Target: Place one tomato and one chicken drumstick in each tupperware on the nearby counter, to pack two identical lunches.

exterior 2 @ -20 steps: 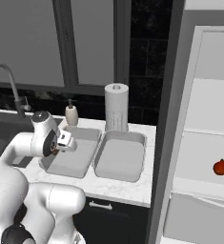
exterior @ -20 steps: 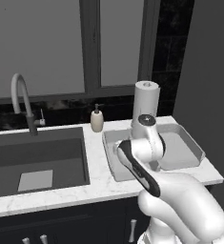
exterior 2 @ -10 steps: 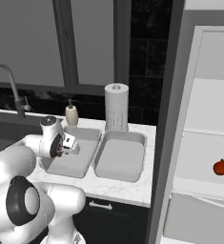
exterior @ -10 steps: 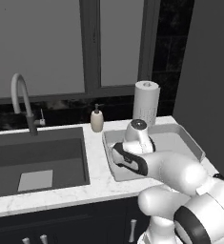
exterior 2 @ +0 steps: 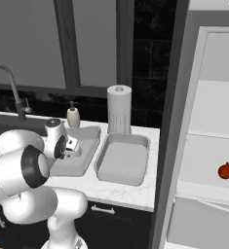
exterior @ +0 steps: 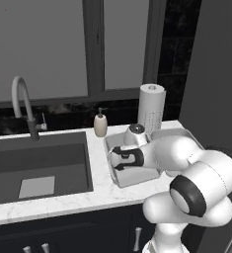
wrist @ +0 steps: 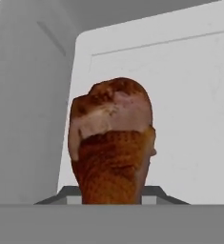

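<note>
- The fingers (exterior 2: 63, 154) are clenched on a chicken drumstick (wrist: 112, 147), held over the left tupperware (exterior 2: 85, 154); it is not yet set down.
- The right tupperware (exterior 2: 124, 159) on the counter (exterior: 95, 190) looks bare. I judge the packing barely begun.
- One tomato (exterior 2: 225, 170) sits on a pale fridge shelf (exterior 2: 203, 187), well apart from the tubs.
- The drumstick is browned and rough-skinned, paler at its knobby end. The tubs are smooth, light grey, with rounded corners and sloped walls; the counter is white marbled stone.
</note>
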Controlling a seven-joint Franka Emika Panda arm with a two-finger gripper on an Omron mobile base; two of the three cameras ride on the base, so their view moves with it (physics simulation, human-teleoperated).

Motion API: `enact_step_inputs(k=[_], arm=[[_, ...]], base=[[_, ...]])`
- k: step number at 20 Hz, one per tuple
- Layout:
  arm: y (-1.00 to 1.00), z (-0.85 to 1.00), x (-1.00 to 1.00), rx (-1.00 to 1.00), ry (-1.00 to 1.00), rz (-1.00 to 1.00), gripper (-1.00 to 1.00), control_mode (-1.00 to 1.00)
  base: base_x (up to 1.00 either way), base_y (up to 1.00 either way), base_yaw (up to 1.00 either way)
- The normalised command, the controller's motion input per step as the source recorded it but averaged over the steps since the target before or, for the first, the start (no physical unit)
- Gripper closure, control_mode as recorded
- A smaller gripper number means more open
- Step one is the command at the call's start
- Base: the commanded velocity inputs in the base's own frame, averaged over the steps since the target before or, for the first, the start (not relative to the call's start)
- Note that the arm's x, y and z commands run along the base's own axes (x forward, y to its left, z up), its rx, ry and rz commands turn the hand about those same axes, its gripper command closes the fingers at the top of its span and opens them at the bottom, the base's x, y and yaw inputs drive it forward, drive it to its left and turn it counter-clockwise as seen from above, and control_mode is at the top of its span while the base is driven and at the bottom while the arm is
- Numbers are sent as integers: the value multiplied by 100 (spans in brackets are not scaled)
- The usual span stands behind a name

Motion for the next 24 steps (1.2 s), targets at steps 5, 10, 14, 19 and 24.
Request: enact_step_inputs(k=[5, 10, 14, 19, 24], arm=[[0, 0, 0, 0, 0, 0, -100, -100], [0, 21, -12, 0, -6, 0, -100, -100], [-3, 73, -77, 0, -6, 0, -100, -100], [-41, 99, -99, 0, 0, -1, -100, -100], [-48, 93, -91, 0, 0, -1, -100, -100]], base=[[0, 0, 0], [0, 0, 0], [0, 0, 0], [0, 0, 0], [0, 0, 0]])
